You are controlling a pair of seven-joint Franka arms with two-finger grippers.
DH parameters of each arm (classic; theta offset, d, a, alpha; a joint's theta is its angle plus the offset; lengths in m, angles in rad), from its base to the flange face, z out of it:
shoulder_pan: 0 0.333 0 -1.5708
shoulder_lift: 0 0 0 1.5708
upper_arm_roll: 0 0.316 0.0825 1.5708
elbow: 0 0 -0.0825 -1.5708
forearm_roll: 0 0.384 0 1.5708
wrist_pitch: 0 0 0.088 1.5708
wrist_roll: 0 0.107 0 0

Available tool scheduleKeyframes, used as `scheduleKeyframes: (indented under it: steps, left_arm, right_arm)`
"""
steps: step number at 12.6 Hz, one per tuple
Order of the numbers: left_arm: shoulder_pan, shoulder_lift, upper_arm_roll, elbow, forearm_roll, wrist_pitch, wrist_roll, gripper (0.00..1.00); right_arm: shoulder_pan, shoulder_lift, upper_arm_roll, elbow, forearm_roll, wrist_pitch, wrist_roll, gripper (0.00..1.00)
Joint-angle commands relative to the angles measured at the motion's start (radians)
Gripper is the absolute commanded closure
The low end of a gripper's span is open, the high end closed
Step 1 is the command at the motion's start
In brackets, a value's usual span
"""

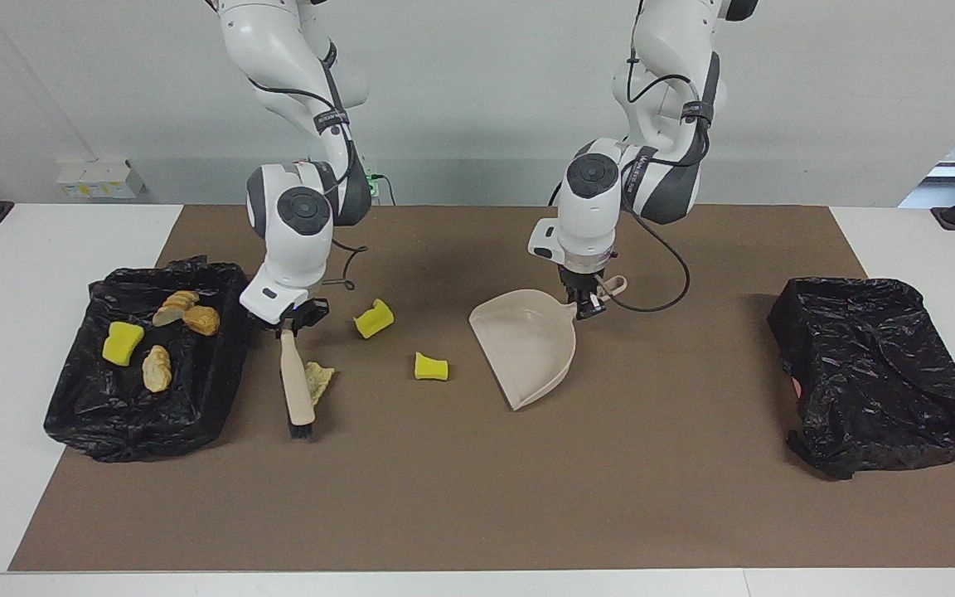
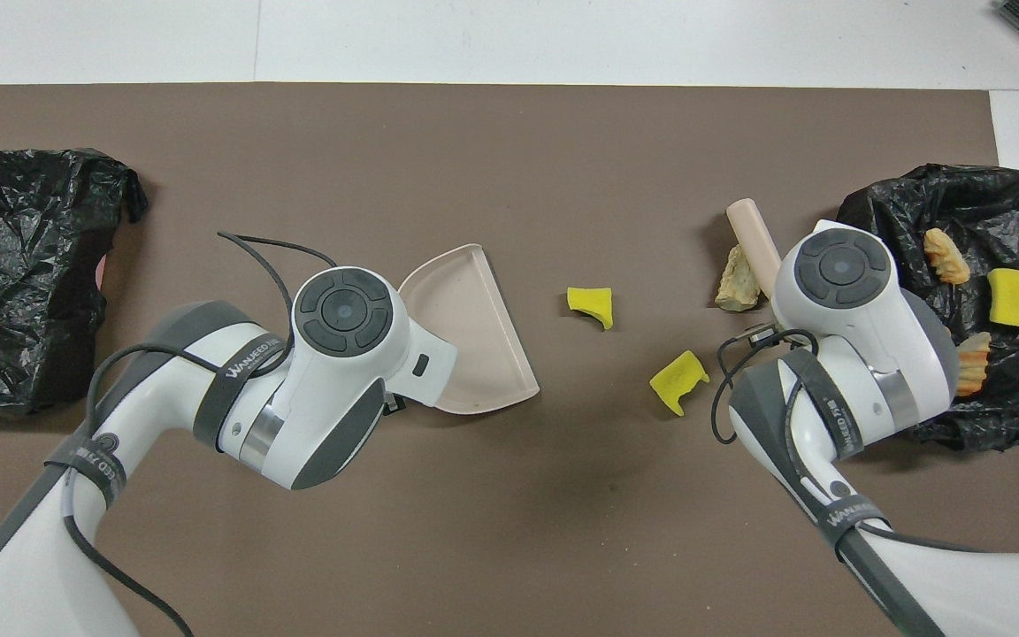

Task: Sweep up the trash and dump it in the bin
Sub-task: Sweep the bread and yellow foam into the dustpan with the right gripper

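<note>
Start at the right arm's end of the brown mat (image 1: 477,497), where you see an open black-lined bin (image 1: 79,414) close to the mat's edge. Four scraps of trash lie in it: a yellow sponge chunk (image 1: 122,343), a pale crumb (image 1: 156,368), a brown lump (image 1: 201,320) and a beige piece (image 1: 172,304).

Just beside that bin, your right gripper (image 1: 288,319) is clamped tight on the top of the brush (image 1: 296,390), whose beige handle slants down to dark bristles at the mat. A pale crumb (image 1: 319,381) lies against the handle, on the side toward the mat's middle, below the jaws and not between them.

Toward the middle, a yellow sponge chunk (image 1: 373,318) lies on the mat near the right gripper, and a second yellow chunk (image 1: 431,366) lies between the brush and the dustpan (image 1: 527,348).

Your left gripper (image 1: 587,308) is closed on the dustpan's handle, and the pan's open mouth faces sideways toward the brush. No scrap is in the pan or at those jaws.

At the left arm's end of the mat sits a second black-bagged bin (image 1: 875,373), well apart from both grippers.
</note>
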State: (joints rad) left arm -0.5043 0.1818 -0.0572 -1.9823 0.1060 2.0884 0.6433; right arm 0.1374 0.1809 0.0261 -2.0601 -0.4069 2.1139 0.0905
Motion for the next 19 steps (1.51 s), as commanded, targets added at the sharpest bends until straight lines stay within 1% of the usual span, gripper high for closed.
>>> scheduleKeyframes:
  steps: [1,2,3,6,11,13,15,16,17,18,19]
  left_arm:
    - [-0.014,-0.051,0.008,-0.078,0.021,0.027,0.012,1.0]
    - [-0.016,-0.05,0.008,-0.075,0.021,0.045,0.012,1.0]
    - [-0.014,-0.05,0.007,-0.076,0.021,0.054,0.013,1.0]
    - [-0.01,-0.051,0.007,-0.081,0.02,0.041,0.013,1.0]
    - [-0.011,-0.074,0.007,-0.122,0.02,0.039,0.009,1.0]
    - [-0.013,-0.08,0.007,-0.133,0.02,0.039,0.01,1.0]
    - [-0.011,-0.088,0.007,-0.141,0.02,0.039,0.01,1.0]
    - [-0.011,-0.088,0.007,-0.144,0.02,0.039,0.01,1.0]
    - [-0.011,-0.09,0.007,-0.147,0.02,0.041,0.01,1.0]
    - [-0.01,-0.09,0.007,-0.147,0.02,0.042,0.01,1.0]
    - [-0.01,-0.09,0.007,-0.147,0.02,0.044,0.01,1.0]
  right_arm:
    - [0.06,-0.014,0.002,-0.037,0.066,0.003,-0.014,1.0]
    - [0.073,-0.011,0.003,-0.041,0.089,0.003,0.006,1.0]
    - [0.111,-0.005,0.003,-0.043,0.117,0.003,0.035,1.0]
    - [0.204,-0.003,0.003,-0.043,0.199,0.001,0.08,1.0]
    - [0.335,-0.001,0.003,-0.035,0.449,0.049,0.077,1.0]
    - [0.366,-0.001,0.003,-0.034,0.564,0.084,0.063,1.0]
    - [0.398,0.0,0.003,-0.031,0.708,0.124,0.06,1.0]
    - [0.41,0.006,0.003,-0.016,0.764,0.129,0.06,1.0]
    - [0.415,0.014,0.003,0.007,0.79,0.126,0.064,1.0]
    - [0.416,0.006,0.003,0.024,0.79,0.1,0.077,1.0]
    - [0.404,-0.01,0.003,0.02,0.79,0.063,0.08,1.0]
